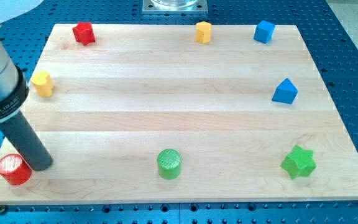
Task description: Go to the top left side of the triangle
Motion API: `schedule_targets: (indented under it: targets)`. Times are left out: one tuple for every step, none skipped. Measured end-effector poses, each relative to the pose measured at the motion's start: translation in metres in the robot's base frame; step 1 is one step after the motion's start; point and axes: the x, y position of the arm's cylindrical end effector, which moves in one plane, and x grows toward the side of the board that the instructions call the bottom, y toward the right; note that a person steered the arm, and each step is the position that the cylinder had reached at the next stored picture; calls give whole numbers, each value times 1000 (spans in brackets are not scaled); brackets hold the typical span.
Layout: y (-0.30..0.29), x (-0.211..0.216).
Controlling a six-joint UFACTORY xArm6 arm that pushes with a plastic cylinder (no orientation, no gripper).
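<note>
Blue triangle block (284, 91) sat near the board's right edge, about mid-height in the view, upright on the wood, nothing touching it. Nearest neighbour above it: blue cube (264, 31) at the top right corner area, well apart. Below it, near the bottom right corner: green star block (298, 162), also well apart. Further toward the view's left along the top edge: yellow hexagonal block (203, 31) near top centre, then red star-like block (84, 33) near the top left corner. Green cylinder (169, 163) stood at bottom centre. Yellow block (41, 83), shape rounded but not clearly made out, sat at the left edge. Red cylinder (13, 169) occupied the bottom left corner. My tip (40, 165) rested on the board at the far bottom left, just beside the red cylinder on its right, touching or nearly so — could not tell which. Tip was thus across the whole board from the triangle, far to its left and lower. No claw fitted: plain dark rod only, so no open or closed state to record. Wooden board (179, 118) lay on a blue perforated table (353, 74); grey metal mount (174, 6) visible at top centre.
</note>
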Motion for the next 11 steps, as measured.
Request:
schedule_targets:
  targets:
    - [0,0]
    - [0,1]
    - [27,-21]
    - [67,-46]
    - [138,-87]
    - [209,-133]
    - [290,-175]
    - [346,-199]
    - [358,-207]
    - [440,-238]
    - [481,-278]
